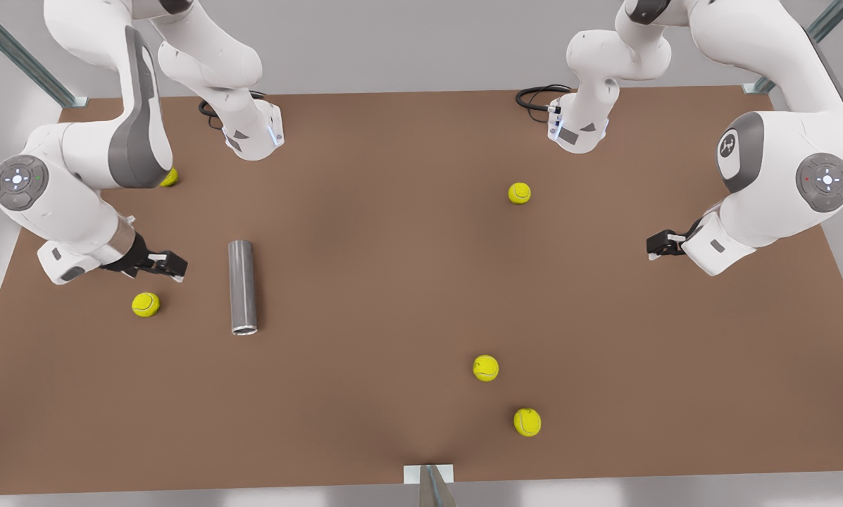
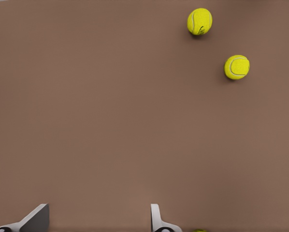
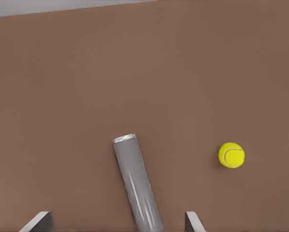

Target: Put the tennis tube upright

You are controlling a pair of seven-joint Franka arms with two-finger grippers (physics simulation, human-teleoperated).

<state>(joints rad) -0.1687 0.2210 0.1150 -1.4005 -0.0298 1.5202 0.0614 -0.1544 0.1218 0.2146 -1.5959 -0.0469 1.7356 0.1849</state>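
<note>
Brown and matte, the table [image 1: 393, 282] fills most of the front view, with pale grey walls along the upper edge and two white arms reaching in from the upper corners. On it the tennis tube [image 1: 242, 286] lies flat in the left-centre of the front view, its long axis running up and down the frame and its lighter open rim at the lower end; it touches nothing else.

The right gripper [image 1: 171, 266] hovers just left of the tube at the front view's left; in the right wrist view its fingers [image 3: 37, 221] stand wide apart with nothing between them but the near end of the tube [image 3: 136, 186] farther off, and whether they are level with it is hard to judge.

The left gripper [image 1: 657, 243] hangs at the right of the front view, well apart from the tube; its fingers [image 2: 156, 220] are spread and hold nothing.

Five tennis balls lie scattered: one [image 1: 145, 304] just below the right gripper; one [image 1: 170, 177] half hidden behind that arm in the upper left; one [image 1: 519, 193] in the upper centre-right; two [image 1: 485, 367] [image 1: 527, 422] low in the centre-right.
</note>
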